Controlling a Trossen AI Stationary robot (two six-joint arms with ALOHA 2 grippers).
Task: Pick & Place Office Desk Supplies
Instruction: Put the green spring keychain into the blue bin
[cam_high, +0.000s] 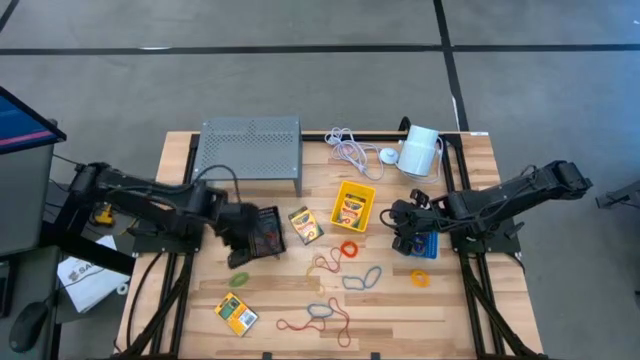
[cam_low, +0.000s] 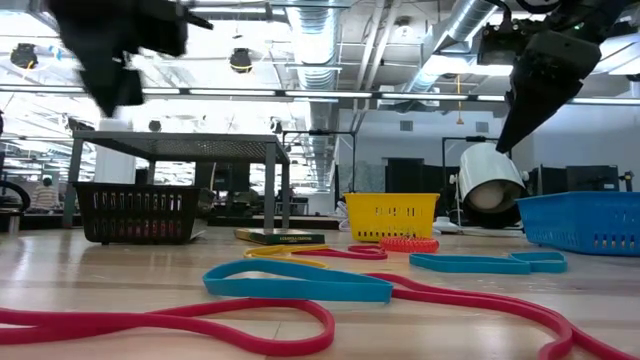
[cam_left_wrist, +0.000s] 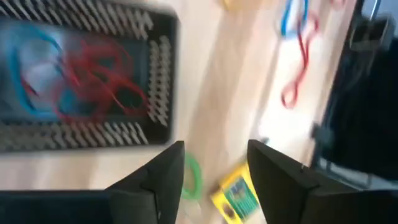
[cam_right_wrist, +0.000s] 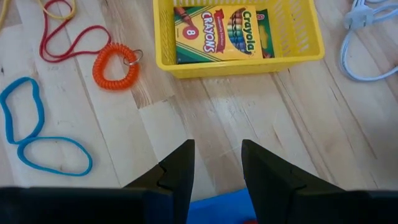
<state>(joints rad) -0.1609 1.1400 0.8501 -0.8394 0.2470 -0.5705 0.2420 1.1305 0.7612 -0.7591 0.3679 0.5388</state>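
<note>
The left pincer (cam_high: 240, 240) hangs above the worktop (cam_high: 470, 300) just beside the black bin (cam_high: 265, 232), its fingers (cam_left_wrist: 163, 180) parted with nothing between them. In the left wrist view the black bin (cam_left_wrist: 87, 81) lies ahead of the fingers and holds a tangle of red and blue bands (cam_left_wrist: 93, 78). Close under the fingertips lie a green band (cam_left_wrist: 191, 177) and a crayon box (cam_left_wrist: 237, 194); in the high view the same green band (cam_high: 239, 279) and box (cam_high: 236, 315) sit on the worktop just toward the near edge from the pincer.

The right pincer (cam_high: 410, 235) is poised over the edge of the blue bin (cam_high: 427, 244), its fingers (cam_right_wrist: 177, 171) a little apart and empty. A strip of that bin (cam_right_wrist: 221, 208) shows between them in the right wrist view. Ahead of this pincer stands the yellow bin (cam_right_wrist: 311, 43) with a crayon box (cam_right_wrist: 222, 32) lying flat in it. Beside that bin rests an orange coil band (cam_right_wrist: 114, 65), with a red band (cam_right_wrist: 65, 40) touching it and two blue bands (cam_right_wrist: 37, 134) farther off.

Another crayon box (cam_high: 304, 224) lies between the black bin and the yellow bin (cam_high: 337, 190). An orange band (cam_high: 420, 278) lies on the worktop just near of the blue bin. More red and blue bands (cam_high: 320, 315) lie loose along the near part of the worktop, between the two pincers.
</note>
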